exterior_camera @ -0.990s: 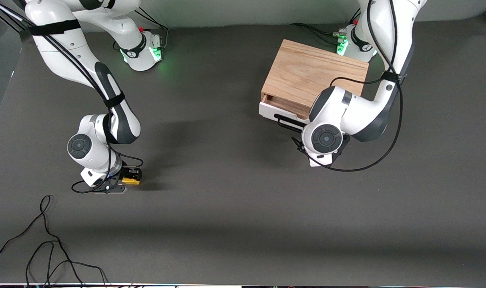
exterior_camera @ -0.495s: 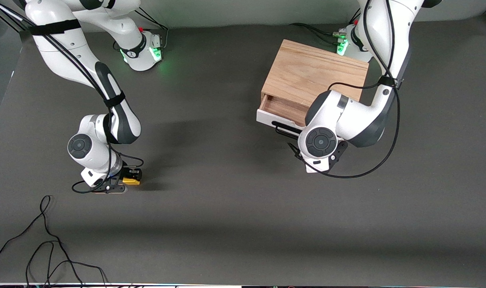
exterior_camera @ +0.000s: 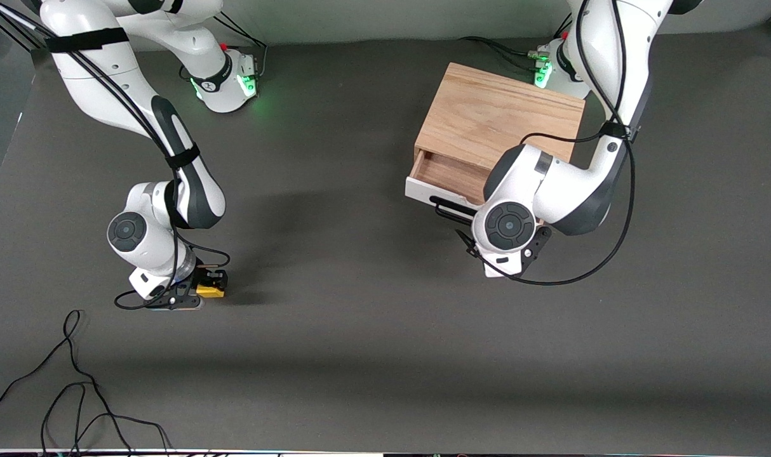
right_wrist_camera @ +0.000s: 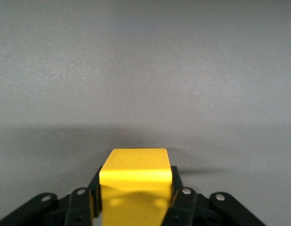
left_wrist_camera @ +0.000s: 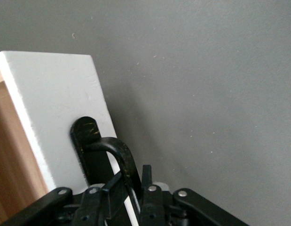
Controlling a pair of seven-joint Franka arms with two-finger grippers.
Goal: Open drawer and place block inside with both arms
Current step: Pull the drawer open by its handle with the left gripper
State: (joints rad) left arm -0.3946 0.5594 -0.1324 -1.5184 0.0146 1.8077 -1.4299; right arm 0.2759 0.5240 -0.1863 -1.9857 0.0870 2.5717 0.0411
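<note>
Gripping smooth yellow block (right_wrist_camera: 135, 181): right jaws. Left jaws around drawer's (exterior_camera: 437, 173) curved black handle (left_wrist_camera: 118, 157), grip unclear.

Table (exterior_camera: 373, 330): matte dark grey, uniform, no pattern. Box (exterior_camera: 500, 114): light wood, visible straight grain. Drawer (exterior_camera: 446, 174): white front panel, black bar handle (left_wrist_camera: 118, 155), light wood interior. Block (right_wrist_camera: 136, 188): plain yellow. Arms: white shells, dark grey joints, black cables; both bases lit green. Right gripper (right_wrist_camera: 133, 197) and left gripper (left_wrist_camera: 131, 202): black.
</note>
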